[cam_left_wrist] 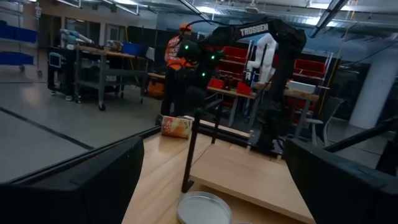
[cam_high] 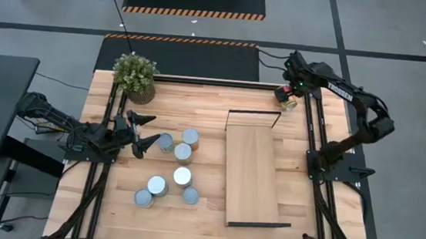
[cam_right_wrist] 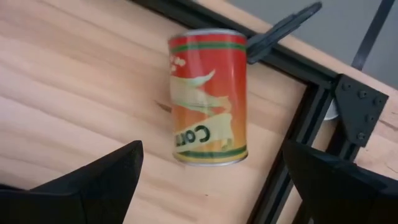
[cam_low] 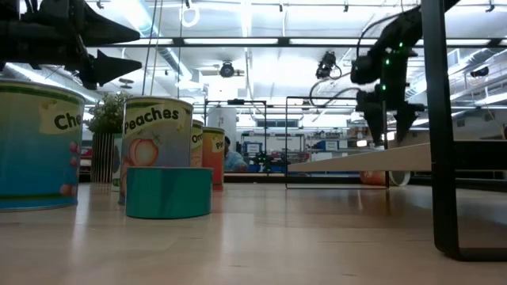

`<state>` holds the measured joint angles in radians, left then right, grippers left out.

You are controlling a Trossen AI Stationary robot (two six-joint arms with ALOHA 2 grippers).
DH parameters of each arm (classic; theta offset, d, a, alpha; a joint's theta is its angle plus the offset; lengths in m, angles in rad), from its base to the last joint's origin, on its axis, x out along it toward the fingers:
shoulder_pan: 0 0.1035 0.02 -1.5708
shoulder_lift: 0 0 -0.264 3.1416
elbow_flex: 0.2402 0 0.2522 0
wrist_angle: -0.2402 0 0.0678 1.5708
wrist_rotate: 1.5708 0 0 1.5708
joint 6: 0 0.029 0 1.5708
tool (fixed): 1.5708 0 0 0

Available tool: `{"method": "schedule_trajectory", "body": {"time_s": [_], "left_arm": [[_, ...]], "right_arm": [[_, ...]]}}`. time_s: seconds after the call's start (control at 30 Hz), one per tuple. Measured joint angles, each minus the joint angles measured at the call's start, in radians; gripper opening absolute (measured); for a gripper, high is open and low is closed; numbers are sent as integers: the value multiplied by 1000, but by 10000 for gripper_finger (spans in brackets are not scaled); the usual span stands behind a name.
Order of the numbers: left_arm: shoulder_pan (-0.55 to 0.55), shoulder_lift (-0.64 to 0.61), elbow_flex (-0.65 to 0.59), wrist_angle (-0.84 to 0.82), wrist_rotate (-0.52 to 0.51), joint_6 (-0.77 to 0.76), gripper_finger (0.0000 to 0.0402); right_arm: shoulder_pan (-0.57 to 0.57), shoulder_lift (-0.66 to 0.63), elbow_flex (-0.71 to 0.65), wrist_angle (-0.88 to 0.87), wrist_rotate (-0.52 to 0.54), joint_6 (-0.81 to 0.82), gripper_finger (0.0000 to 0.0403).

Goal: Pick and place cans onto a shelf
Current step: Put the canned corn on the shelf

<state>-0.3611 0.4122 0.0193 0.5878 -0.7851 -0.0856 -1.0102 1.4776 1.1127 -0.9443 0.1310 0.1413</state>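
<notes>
So far nothing is on the long light-wood shelf with thin black end frames (cam_high: pixel 252 172); from above its board lies bare, right of the bench's middle, so I judge the whole job is ahead of me.

My left pincer (cam_high: pixel 144 132) hangs just beside the cluster of small round tins with silvery and pale blue-grey tops (cam_high: pixel 173 166), on their left, its two dark fingers spread as wide as they go and holding nothing. The nearest tin top (cam_left_wrist: pixel 203 208) shows between those fingers in the left wrist view, with the shelf's far frame just beyond it. I count about seven tins in the cluster, all standing upright on the wooden bench (cam_high: pixel 197 215), well apart from the shelf's board (the low view shows a peach label on one, and a short teal tin (cam_low: pixel 169 191) in front).

My right pincer (cam_high: pixel 286 95) is at the far right corner of the bench, near the shelf's far end, over a red-and-orange labelled tin (cam_right_wrist: pixel 208 98) that lies on its side against the black rail. Its fingers stand fully apart, one on each side of that tin, not touching it as far as I can see.

A potted green plant (cam_high: pixel 135 75) sits at the far left corner, out of the way.

What is left, then: every tin, the fallen one included, has yet to be lifted and set on the shelf.
</notes>
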Motion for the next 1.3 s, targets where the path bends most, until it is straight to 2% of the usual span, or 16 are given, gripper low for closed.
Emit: {"method": "schedule_trajectory", "body": {"time_s": [0.23,0.5,0.73,1.1,1.3], "left_arm": [[0,0,0,0,0,12,393],[0,0,0,-1,0,22,393],[0,0,0,0,0,21,393],[0,0,0,4,0,18,393],[0,0,0,5,0,18,393]], "right_arm": [[-16,127,-1,2,-25,-87,396],[-15,220,-1,35,-4,-92,396],[-15,244,0,66,24,-98,387],[-14,248,7,25,34,-98,315],[-13,239,65,-69,30,-100,315]]}}
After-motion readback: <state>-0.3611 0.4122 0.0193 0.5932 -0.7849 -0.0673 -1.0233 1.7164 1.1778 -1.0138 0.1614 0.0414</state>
